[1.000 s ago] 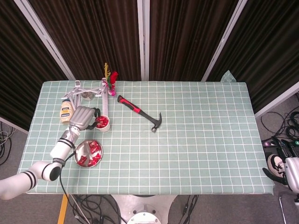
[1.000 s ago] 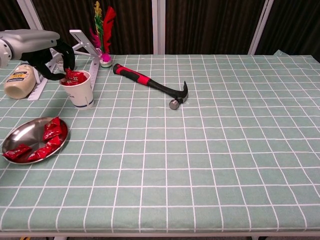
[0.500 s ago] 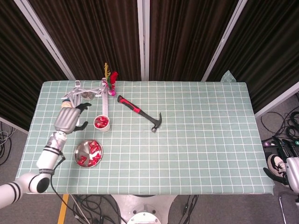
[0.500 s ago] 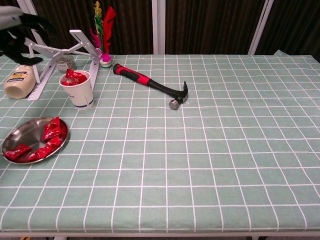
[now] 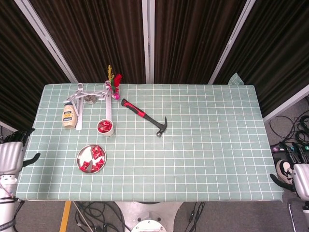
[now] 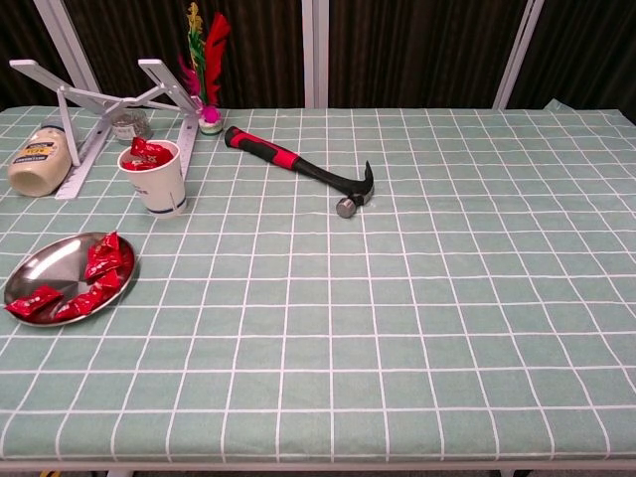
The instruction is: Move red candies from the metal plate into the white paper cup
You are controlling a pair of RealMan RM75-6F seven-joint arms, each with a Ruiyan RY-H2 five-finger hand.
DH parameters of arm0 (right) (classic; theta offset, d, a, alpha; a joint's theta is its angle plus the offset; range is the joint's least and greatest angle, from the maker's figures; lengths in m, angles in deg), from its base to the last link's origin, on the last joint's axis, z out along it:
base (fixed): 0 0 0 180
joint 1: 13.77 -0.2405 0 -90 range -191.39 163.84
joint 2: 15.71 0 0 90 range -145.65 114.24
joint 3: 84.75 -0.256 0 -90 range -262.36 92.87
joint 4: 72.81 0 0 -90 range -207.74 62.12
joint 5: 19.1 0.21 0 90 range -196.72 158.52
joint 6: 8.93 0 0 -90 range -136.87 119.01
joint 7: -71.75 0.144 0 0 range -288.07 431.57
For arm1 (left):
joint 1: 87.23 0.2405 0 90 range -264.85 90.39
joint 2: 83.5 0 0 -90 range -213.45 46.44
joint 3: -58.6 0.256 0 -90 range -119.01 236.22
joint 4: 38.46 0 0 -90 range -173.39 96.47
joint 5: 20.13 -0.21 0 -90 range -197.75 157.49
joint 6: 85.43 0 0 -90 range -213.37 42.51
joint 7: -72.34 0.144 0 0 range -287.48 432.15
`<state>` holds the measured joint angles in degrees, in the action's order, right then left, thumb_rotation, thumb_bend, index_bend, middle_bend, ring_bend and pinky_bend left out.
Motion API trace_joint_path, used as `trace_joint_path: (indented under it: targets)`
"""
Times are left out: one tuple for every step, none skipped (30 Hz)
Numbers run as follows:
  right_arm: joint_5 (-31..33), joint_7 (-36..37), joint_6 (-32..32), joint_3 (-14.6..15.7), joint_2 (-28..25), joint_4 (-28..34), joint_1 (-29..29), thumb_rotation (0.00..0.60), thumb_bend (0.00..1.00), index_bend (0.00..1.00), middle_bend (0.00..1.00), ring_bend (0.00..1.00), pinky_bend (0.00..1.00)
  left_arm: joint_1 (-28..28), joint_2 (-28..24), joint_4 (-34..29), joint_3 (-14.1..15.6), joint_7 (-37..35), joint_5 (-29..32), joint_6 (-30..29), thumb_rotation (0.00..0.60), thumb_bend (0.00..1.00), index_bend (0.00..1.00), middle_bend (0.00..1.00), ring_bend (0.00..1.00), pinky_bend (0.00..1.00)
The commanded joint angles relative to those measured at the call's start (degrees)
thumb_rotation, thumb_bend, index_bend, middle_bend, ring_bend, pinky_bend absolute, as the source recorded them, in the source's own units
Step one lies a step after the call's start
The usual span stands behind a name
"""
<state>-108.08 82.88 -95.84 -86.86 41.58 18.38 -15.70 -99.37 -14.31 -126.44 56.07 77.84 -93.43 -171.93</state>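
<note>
Left hand (image 5: 10,154) now off the table, seemingly empty, away from cup (image 5: 105,127).

I work in a robotics lab: dark curtains (image 5: 96,34) behind a checked-cloth table (image 5: 203,145), cables (image 5: 289,130) strewn on the floor.

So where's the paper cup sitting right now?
The white paper cup stands on the table's left side, candies showing at its top. The metal plate lies in front of it, nearer the robot, and the mayonnaise bottle beyond to the left.
</note>
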Motion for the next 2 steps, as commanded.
trace_joint_path:
  targets:
    - [-0.5,-0.2,-0.5,0.1,0.5,-0.2,0.1,0.6,0.1,0.08,0.16,0.0,0.14,3.1,-0.2,-1.0,1.9,1.1,-2.0,-3.4,0.6,0.19,0.26,0.37,0.26,0.3]
    - [-0.8,-0.2,-0.8,0.2,0.7,-0.3,0.2,0.6,0.1,0.08,0.16,0.0,0.14,3.9,-0.2,-1.6,2.2,1.7,-2.5,-4.1,0.6,0.19,0.26,0.37,0.26,0.3]
